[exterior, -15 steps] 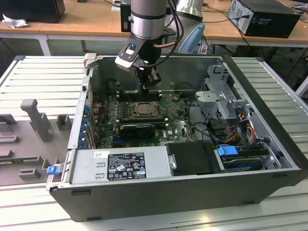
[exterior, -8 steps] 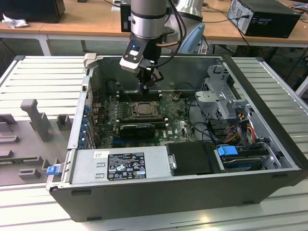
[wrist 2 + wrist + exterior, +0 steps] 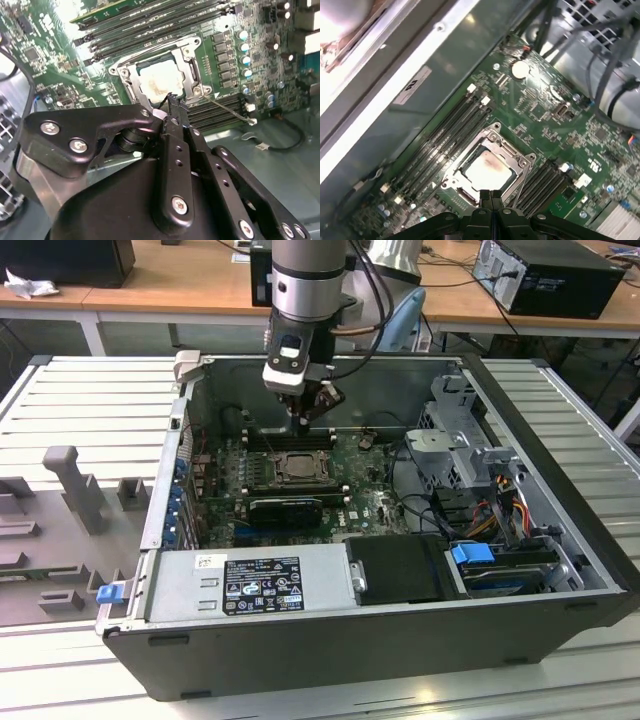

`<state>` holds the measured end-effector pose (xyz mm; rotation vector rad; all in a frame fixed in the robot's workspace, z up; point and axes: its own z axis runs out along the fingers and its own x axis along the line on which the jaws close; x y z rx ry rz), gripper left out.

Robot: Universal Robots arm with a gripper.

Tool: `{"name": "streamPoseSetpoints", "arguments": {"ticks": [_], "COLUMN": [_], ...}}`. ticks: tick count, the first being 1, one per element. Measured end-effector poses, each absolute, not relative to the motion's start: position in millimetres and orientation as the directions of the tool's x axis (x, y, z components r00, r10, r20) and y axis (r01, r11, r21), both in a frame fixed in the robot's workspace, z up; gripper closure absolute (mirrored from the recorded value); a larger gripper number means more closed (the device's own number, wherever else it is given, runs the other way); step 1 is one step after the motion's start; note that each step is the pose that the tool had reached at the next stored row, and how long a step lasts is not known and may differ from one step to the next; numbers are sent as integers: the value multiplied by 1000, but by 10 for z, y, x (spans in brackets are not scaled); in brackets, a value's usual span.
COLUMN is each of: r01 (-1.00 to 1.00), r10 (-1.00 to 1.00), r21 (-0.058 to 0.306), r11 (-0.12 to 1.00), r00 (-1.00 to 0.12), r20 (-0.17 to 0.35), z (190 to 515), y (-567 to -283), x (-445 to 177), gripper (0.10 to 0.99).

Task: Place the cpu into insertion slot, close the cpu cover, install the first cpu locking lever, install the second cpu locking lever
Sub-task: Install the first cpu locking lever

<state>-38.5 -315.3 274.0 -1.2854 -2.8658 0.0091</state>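
The cpu [image 3: 161,80] [image 3: 487,170], a pale square chip with a brownish smear, lies in the insertion slot [image 3: 297,468] on the green motherboard. The cpu cover [image 3: 192,75] [image 3: 512,152], a dull metal frame, lies flat around the chip, which shows through its window. A thin metal locking lever [image 3: 230,107] runs out from one socket corner across the memory slots. My gripper [image 3: 313,412] [image 3: 172,104] [image 3: 491,194] hangs just above the socket's edge, shut, with nothing between its fingers.
The board sits deep inside an open computer case [image 3: 160,490] with metal walls all round. A long black ribbed card [image 3: 285,508] lies next to the socket, a power supply [image 3: 250,585] in front, a drive cage [image 3: 455,455] and cables [image 3: 500,510] on the exterior view's right.
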Motion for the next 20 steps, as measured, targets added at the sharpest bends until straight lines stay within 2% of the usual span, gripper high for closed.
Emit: {"name": "streamPoseSetpoints", "arguments": {"ticks": [20], "r01": [463], "r10": [463], "r21": [-6], "r11": [887], "r00": [-887], "r20": [-2], "z": [2740], "y": [-3152], "x": [-385], "gripper": [980]}}
